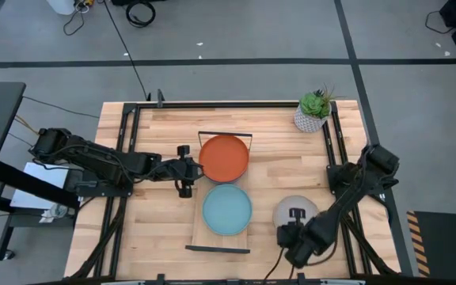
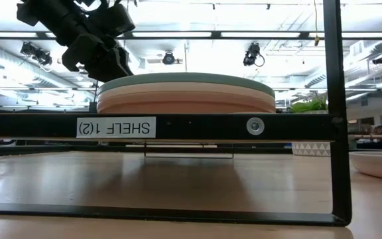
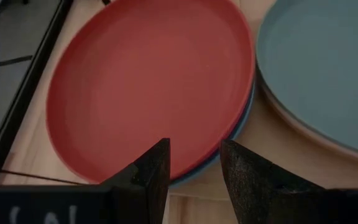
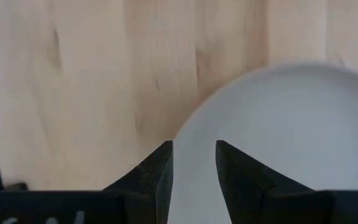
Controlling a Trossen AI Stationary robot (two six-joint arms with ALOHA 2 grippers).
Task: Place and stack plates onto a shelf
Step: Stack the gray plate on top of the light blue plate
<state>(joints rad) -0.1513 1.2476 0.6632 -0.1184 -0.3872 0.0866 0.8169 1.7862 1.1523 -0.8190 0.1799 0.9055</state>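
Observation:
The shelf [image 1: 198, 237] lies mid-table and carries two stacks. On its far half an orange plate [image 1: 224, 157] tops a blue one, whose edge [image 3: 241, 127] peeks out underneath. On its near half a light teal plate [image 1: 227, 209] tops pink and tan ones [image 2: 188, 99]. A grey plate [image 1: 295, 212] rests flat on the table to the right of the shelf. My left gripper [image 1: 187, 170] [image 3: 194, 162] is open, raised beside the orange plate's left rim. My right gripper [image 1: 294, 235] [image 4: 194, 165] is open, pointing down over the grey plate's near rim [image 4: 191, 134].
A potted plant [image 1: 315, 111] stands at the table's far right corner. Black wire rails [image 1: 225, 135] [image 2: 330, 106] close the shelf's short ends. Bare wooden tabletop [image 1: 165, 229] lies left of the shelf and between the shelf and the grey plate.

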